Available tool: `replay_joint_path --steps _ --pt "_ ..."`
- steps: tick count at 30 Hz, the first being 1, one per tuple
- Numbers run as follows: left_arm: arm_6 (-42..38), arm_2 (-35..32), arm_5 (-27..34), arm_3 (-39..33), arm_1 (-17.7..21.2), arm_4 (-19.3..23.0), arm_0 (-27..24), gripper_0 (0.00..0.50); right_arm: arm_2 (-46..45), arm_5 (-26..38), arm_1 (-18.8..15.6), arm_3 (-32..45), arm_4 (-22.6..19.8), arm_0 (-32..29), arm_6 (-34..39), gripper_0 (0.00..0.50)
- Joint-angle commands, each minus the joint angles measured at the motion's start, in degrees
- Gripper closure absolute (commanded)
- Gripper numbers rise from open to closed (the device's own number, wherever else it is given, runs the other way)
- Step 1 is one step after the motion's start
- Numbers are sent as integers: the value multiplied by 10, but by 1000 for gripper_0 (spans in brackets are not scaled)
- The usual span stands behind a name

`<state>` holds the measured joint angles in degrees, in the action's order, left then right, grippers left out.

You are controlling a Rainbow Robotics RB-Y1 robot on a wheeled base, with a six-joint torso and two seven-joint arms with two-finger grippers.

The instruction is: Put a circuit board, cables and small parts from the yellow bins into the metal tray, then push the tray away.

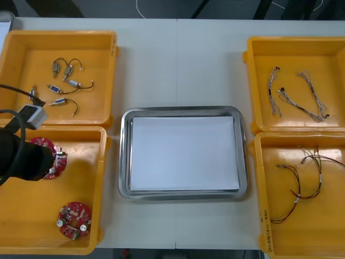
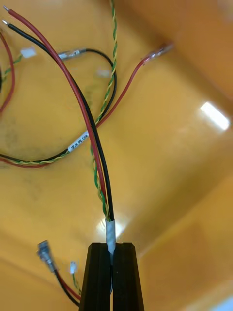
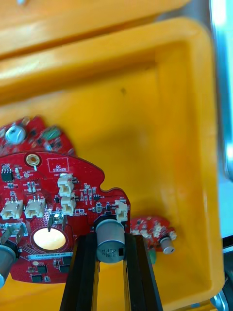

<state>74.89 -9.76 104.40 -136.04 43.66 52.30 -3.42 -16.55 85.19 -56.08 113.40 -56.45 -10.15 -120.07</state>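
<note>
My left gripper (image 1: pixel 53 162) is in the near-left yellow bin (image 1: pixel 32 216). The left wrist view has this gripper (image 3: pixel 110 250) shut on the silver cylinder of a round red circuit board (image 3: pixel 53 214), one black finger on each side. A second board (image 3: pixel 26 133) lies partly under it, and a third (image 1: pixel 74 218) rests nearer the bin's front. My right gripper (image 2: pixel 112 250) is shut on the white-taped middle of a red and black cable (image 2: pixel 92 141) over an orange bin floor. The metal tray (image 1: pixel 125 156), white inside, sits between the bins.
The far-left bin (image 1: pixel 108 65) holds several small metal parts (image 1: pixel 67 83). The far-right bin (image 1: pixel 253 81) holds pale twisted cables (image 1: pixel 296 94). Red and dark cables (image 1: pixel 302 183) lie in the near-right bin (image 1: pixel 264 216). Green-yellow twisted wire (image 2: pixel 114 58) crosses beside the held cable.
</note>
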Motion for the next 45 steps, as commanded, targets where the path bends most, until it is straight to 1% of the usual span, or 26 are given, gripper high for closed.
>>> replay_joint_path --steps 1,7,12,15,20,24,27,28,33,36,41,45 --pt "-61 74 6 -17 16 -9 -69 500 -51 61 -11 46 -12 31 22 500" --pt "-81 152 6 -15 16 -25 -128 500 -73 133 -11 70 -27 63 40 500" --pt "-101 207 6 -14 8 -30 -165 498 -75 197 -11 97 -38 100 91 500" --pt "-135 251 3 -15 0 -39 -195 500 -78 244 -11 126 -45 123 133 500" --pt "-180 309 0 -13 -17 -57 -234 500 -85 248 -9 162 -56 152 183 500" --pt "-217 352 -2 6 -38 -64 -271 500 -100 248 -8 169 -88 168 222 500" --pt "-238 387 -2 28 -59 -77 -300 500 -115 248 -9 169 -104 171 228 500" --pt "-244 394 -2 33 -63 -82 -305 499 -116 248 -9 169 -105 173 228 500" --pt "-300 464 -16 75 -104 -132 -345 500 -122 248 -8 177 -95 177 231 500" --pt "-331 492 -39 101 -120 -141 -358 500 -117 248 -4 198 -81 184 236 500" --pt "-366 524 -75 129 -131 -151 -365 499 -108 248 18 224 -69 190 244 500" --pt "-368 545 -81 140 -130 -157 -363 498 -98 248 24 237 -74 189 248 500"
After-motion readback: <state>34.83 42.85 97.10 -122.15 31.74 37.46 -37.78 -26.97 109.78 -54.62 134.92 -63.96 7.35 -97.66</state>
